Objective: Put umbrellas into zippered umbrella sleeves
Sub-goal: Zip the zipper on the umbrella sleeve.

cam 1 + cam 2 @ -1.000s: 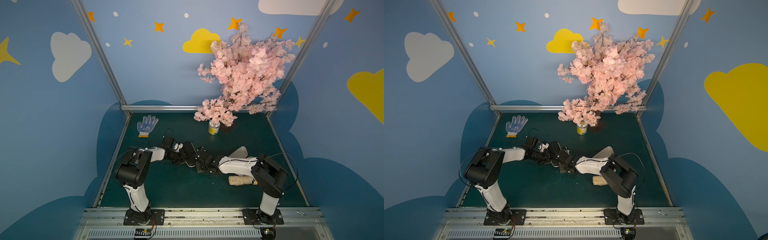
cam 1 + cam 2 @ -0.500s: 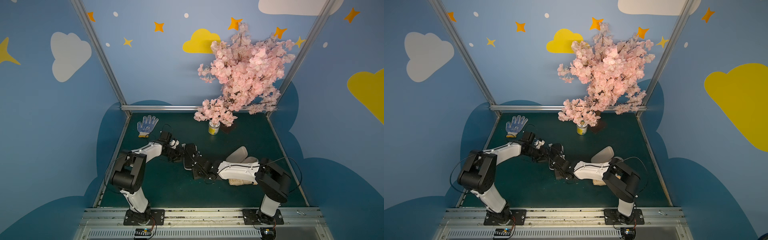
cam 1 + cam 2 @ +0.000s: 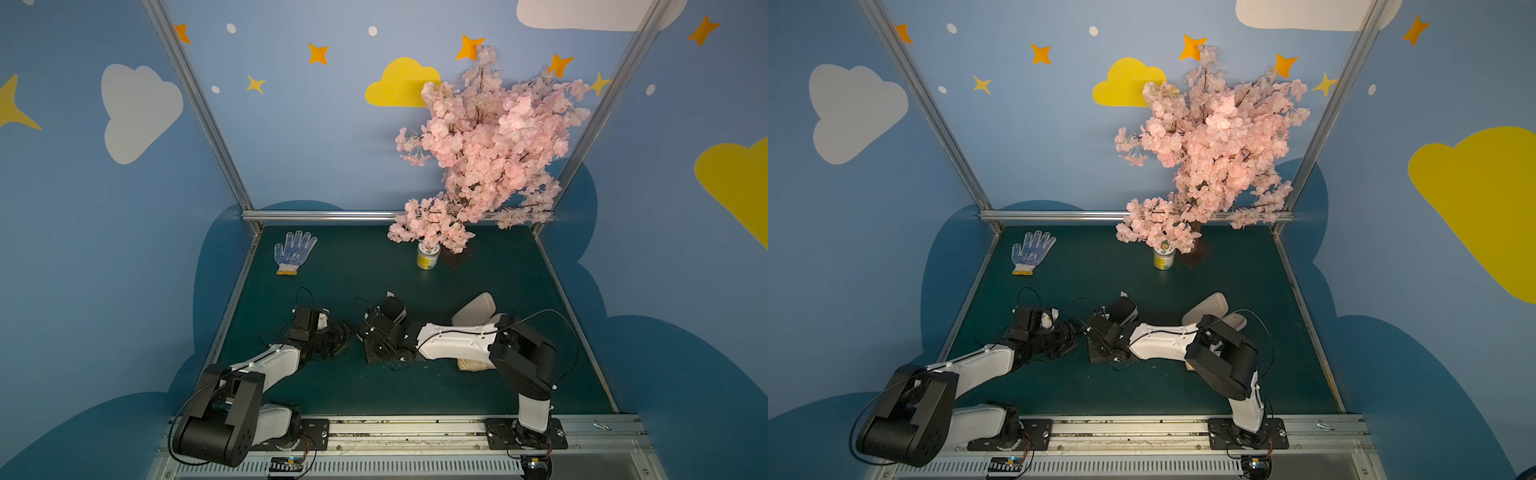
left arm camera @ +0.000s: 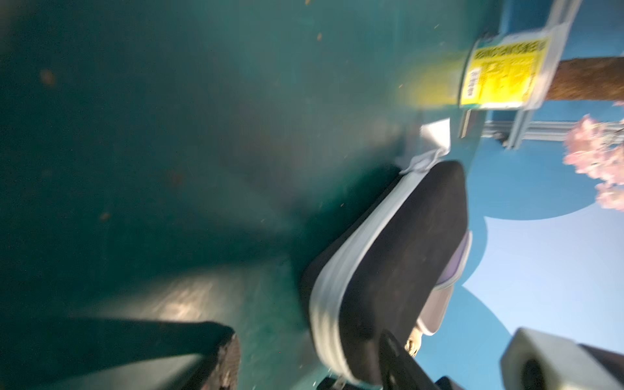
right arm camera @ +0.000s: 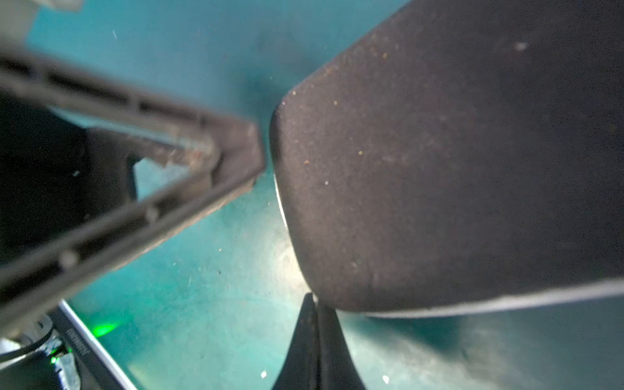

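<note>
The black sleeve (image 3: 395, 308) (image 3: 1124, 309) lies mid-table, a pale grey zip band round its edge (image 4: 388, 253). My left gripper (image 3: 338, 332) (image 4: 310, 364) is open just left of it, one finger (image 4: 223, 358) off on the mat, the other close beside the sleeve's end. My right gripper (image 3: 365, 332) (image 5: 315, 304) is shut, its tips touching the black sleeve (image 5: 439, 169) at the zip band; whether anything is pinched is hidden. The lavender sleeve (image 3: 476, 307) (image 3: 1208, 305) lies open behind the right arm. A cream umbrella (image 3: 471, 365) shows partly under that arm.
A white dotted glove (image 3: 293, 251) lies at the back left. A yellow-labelled jar (image 3: 427, 257) (image 4: 499, 74) stands at the back centre beside the pink blossom tree (image 3: 490, 145). Metal frame posts and blue walls bound the green mat (image 3: 374, 395).
My left gripper has opened and drawn back toward the front left, away from the black sleeve. The right gripper, still shut, has slid left along the sleeve.
</note>
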Robot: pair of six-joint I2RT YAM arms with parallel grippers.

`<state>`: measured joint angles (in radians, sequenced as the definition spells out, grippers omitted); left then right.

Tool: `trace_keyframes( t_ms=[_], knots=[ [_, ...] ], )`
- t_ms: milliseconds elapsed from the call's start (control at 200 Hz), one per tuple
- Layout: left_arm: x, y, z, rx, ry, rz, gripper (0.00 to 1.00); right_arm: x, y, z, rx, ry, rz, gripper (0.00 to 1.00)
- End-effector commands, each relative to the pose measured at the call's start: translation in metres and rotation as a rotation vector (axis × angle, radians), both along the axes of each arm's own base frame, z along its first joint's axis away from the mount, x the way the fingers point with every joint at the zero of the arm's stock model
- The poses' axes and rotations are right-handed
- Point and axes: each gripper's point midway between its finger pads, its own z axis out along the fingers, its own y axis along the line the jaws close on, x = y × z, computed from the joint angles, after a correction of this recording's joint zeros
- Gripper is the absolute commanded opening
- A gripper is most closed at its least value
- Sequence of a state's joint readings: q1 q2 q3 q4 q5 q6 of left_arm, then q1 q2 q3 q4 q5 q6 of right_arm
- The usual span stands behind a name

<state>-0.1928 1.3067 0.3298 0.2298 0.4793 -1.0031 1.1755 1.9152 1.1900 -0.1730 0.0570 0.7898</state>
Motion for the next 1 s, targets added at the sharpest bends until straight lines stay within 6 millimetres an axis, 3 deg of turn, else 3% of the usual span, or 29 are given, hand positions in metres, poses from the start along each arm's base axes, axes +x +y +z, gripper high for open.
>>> trace_keyframes(
  t_ms=[0,255,430,566,731,801,921,996],
  knots=[
    [0.013,-0.003,-0.003,-0.036,-0.032,0.085,0.66,-0.006,0.002,-0.005,0.001,0.024,0.003,0.0],
    [0.008,-0.018,-0.026,-0.045,0.004,0.1,0.58,-0.006,0.004,-0.006,0.017,0.029,-0.001,0.0],
    [0.011,-0.025,-0.031,-0.086,0.003,0.118,0.5,-0.007,0.011,0.002,0.068,0.032,0.01,0.0],
    [0.015,-0.029,-0.031,-0.107,0.003,0.121,0.39,-0.006,0.012,0.005,0.082,0.04,0.006,0.0],
    [0.017,-0.027,-0.031,-0.088,0.004,0.129,0.23,-0.002,-0.003,-0.001,0.059,0.045,-0.017,0.0],
    [0.019,-0.029,-0.026,-0.09,-0.014,0.111,0.28,0.0,-0.008,-0.003,0.056,0.045,-0.026,0.0],
    [0.013,-0.032,-0.013,-0.11,-0.053,0.069,0.56,0.004,-0.008,-0.002,0.081,0.058,-0.035,0.0],
    [0.002,-0.029,-0.014,-0.082,-0.057,0.048,0.63,0.007,-0.005,0.007,0.122,0.06,-0.038,0.0]
  ],
)
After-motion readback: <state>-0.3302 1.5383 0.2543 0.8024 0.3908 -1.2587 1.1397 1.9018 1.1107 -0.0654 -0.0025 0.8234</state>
